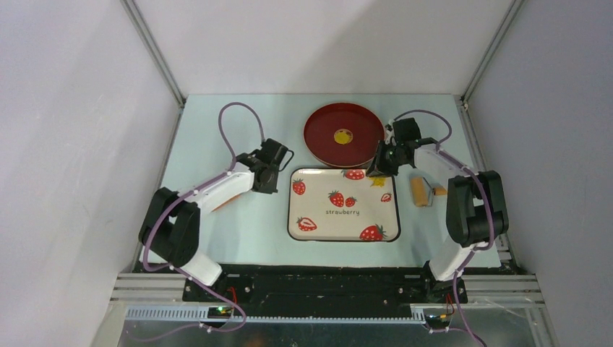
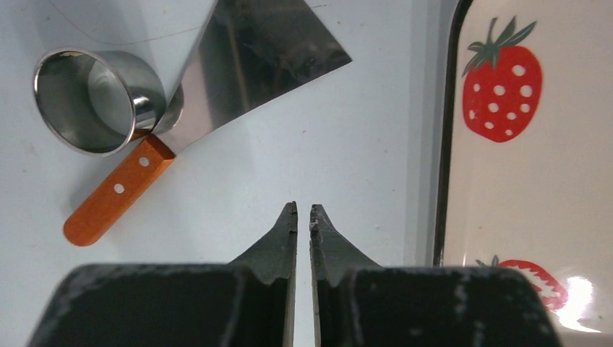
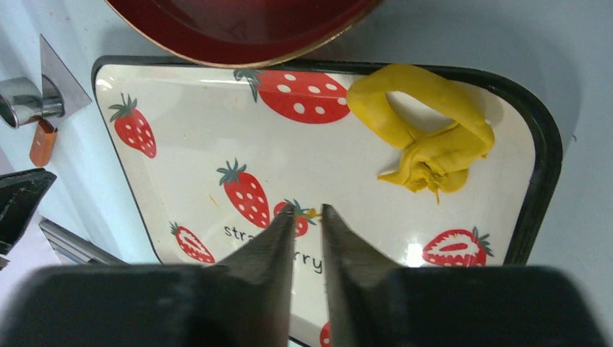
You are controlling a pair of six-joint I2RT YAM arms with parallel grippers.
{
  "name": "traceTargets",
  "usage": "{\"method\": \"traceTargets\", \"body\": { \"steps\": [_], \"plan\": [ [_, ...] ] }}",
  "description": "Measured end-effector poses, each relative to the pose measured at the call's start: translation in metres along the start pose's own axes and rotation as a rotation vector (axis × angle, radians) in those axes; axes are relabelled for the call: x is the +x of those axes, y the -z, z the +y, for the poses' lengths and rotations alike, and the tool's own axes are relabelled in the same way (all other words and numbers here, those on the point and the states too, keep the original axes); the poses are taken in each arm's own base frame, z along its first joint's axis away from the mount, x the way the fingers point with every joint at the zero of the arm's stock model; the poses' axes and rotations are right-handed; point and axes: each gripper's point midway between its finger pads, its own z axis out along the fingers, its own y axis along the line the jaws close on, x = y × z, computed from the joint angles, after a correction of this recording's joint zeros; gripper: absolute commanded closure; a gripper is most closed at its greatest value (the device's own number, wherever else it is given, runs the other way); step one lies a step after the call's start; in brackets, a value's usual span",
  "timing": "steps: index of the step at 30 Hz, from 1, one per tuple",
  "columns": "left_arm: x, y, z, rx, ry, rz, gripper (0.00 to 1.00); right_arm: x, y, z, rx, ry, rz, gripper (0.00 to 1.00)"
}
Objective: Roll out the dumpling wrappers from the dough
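**Yellow dough scrap sits in the tray corner, both grippers empty**

The dough (image 3: pixel 426 130) is a crumpled yellow loop lying in the far right corner of the strawberry tray (image 1: pixel 340 225), just beside the rim. One dumpling wrapper (image 1: pixel 343 136), a little yellow disc, rests in the middle of the red plate (image 1: pixel 318 130) behind the tray.

The right gripper (image 3: pixel 307 213) hangs over the tray with its jaws a bit apart and nothing between them. The left gripper (image 2: pixel 303 213) is over the table (image 1: pixel 246 231) left of the tray, pinched down to a thin slit and also empty. The ring cutter (image 2: pixel 90 101) is touching the scraper (image 2: pixel 246 58) near it. The wooden roller (image 1: pixel 419 191) lies right of the tray.
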Motion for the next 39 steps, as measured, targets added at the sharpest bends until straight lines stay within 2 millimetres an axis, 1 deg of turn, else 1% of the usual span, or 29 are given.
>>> {"method": "traceTargets", "body": {
  "steps": [1, 2, 3, 4, 5, 6, 7, 8, 9, 10, 11, 12, 13, 14, 15, 16, 17, 18, 24, 31, 35, 39],
  "plan": [
    [0.0, 0.001, -0.001, 0.009, 0.008, -0.008, 0.95, 0.002, 0.001, -0.002, 0.001, -0.001, -0.001, 0.6],
    [-0.001, 0.001, -0.001, 0.021, 0.019, -0.019, 0.93, 0.004, 0.002, -0.003, 0.001, -0.001, -0.003, 0.57],
    [0.0, 0.0, -0.003, 0.033, 0.026, -0.021, 0.88, 0.005, 0.003, -0.005, 0.001, -0.001, -0.007, 0.5],
    [-0.003, 0.004, -0.002, 0.053, 0.048, -0.045, 0.86, 0.006, 0.005, -0.006, -0.001, 0.0, -0.014, 0.46],
    [-0.005, 0.006, -0.003, 0.076, 0.072, -0.067, 0.8, 0.007, 0.008, -0.006, -0.003, -0.001, -0.022, 0.38],
    [-0.007, 0.009, -0.002, 0.098, 0.096, -0.085, 0.77, 0.008, 0.011, -0.007, -0.008, 0.004, -0.036, 0.31],
    [-0.01, 0.012, -0.001, 0.122, 0.123, -0.108, 0.7, 0.008, 0.014, -0.008, -0.012, 0.003, -0.047, 0.28],
    [-0.012, 0.015, 0.001, 0.147, 0.152, -0.132, 0.65, 0.008, 0.017, -0.009, -0.015, 0.004, -0.061, 0.22],
    [-0.014, 0.019, 0.004, 0.165, 0.18, -0.153, 0.54, 0.009, 0.02, -0.01, -0.017, 0.007, -0.072, 0.18],
    [-0.019, 0.023, 0.008, 0.193, 0.221, -0.185, 0.48, 0.008, 0.022, -0.011, -0.021, 0.009, -0.089, 0.13],
    [-0.022, 0.027, 0.012, 0.213, 0.255, -0.211, 0.37, 0.009, 0.025, -0.013, -0.025, 0.011, -0.105, 0.11],
    [-0.027, 0.031, 0.017, 0.236, 0.293, -0.246, 0.28, 0.011, 0.028, -0.015, -0.027, 0.007, -0.115, 0.07],
    [-0.031, 0.036, 0.021, 0.261, 0.324, -0.276, 0.24, 0.013, 0.031, -0.017, -0.031, 0.006, -0.126, 0.06],
    [-0.034, 0.04, 0.024, 0.281, 0.347, -0.304, 0.17, 0.015, 0.034, -0.018, -0.034, 0.004, -0.134, 0.04],
    [-0.036, 0.043, 0.026, 0.302, 0.368, -0.328, 0.14, 0.016, 0.037, -0.02, -0.042, 0.003, -0.149, 0.02],
    [-0.039, 0.047, 0.029, 0.329, 0.395, -0.362, 0.08, 0.018, 0.04, -0.022, -0.05, -0.001, -0.162, 0.01],
    [-0.039, 0.051, 0.03, 0.35, 0.409, -0.381, 0.06, 0.019, 0.044, -0.024, -0.056, -0.006, -0.176, 0.01],
    [-0.041, 0.054, 0.032, 0.378, 0.436, -0.41, 0.02, 0.019, 0.049, -0.025, -0.062, -0.01, -0.191, 0.01],
    [-0.047, 0.069, 0.046, 0.501, 0.552, -0.547, 0.0, 0.019, 0.069, -0.029, -0.093, -0.004, -0.28, 0.01],
    [-0.061, 0.079, 0.048, 0.56, 0.571, -0.636, 0.0, 0.02, 0.08, -0.031, -0.103, 0.003, -0.332, 0.01],
    [-0.064, 0.081, 0.062, 0.498, 0.58, -0.723, 0.0, 0.02, 0.083, -0.039, -0.07, 0.016, -0.371, 0.01],
    [-0.063, 0.077, 0.091, 0.332, 0.561, -0.82, 0.0, 0.021, 0.087, -0.056, 0.016, 0.025, -0.435, 0.0]
  ]
}}
